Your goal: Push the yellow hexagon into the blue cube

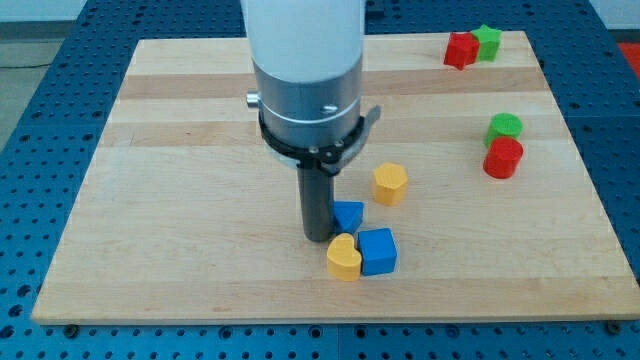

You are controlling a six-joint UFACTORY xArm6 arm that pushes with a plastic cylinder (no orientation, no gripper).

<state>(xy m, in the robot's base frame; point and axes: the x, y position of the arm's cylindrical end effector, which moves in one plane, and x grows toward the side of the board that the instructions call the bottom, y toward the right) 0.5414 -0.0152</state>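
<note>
there are two yellow blocks, two blue blocks, two red blocks and two green blocks, eight in all, on a wooden board that lies on a blue table full of little holes. going from the view's left, my tip comes first; it is a plain dark rod with no fingers, so it holds nothing. it stands just left of the small blue block and looks to touch it, though i cannot tell for sure. right below my tip is the yellow heart, pressed against the left side of the blue cube. the yellow hexagon sits up and to the right, apart from the blue cube, with the small blue block between them on the left. far at the view's top right a red block touches a green block. lower down on the right a green round block touches a red round block.
</note>
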